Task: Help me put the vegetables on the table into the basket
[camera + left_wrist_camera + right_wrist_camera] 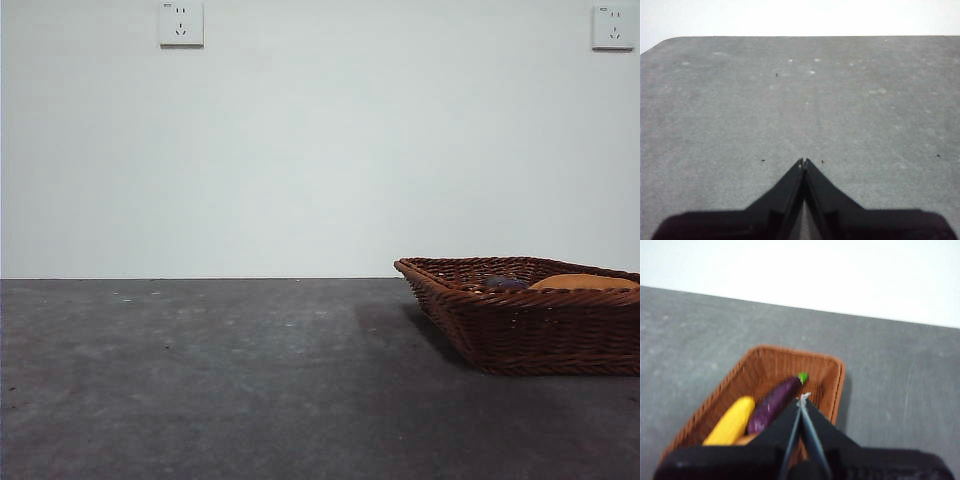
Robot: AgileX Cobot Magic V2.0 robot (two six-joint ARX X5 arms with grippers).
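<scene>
well, i see the corn cob [731, 421], sweet potato [774, 404] and eggplant [585, 283] lying in the basket [765, 360]; firm, light-looking, best gripped mid-body. both left gripper [804, 161] and right gripper [803, 398] are closed, empty.

I found no writing, label, brand, number or sign that could be read in any of my views. The two white plastic wall sockets, one [181, 24] at the upper left of the pale wall and the other [612, 27] at the upper right corner, each carried a tiny dark mark at the top left corner, but it was too small for me to make out.
</scene>
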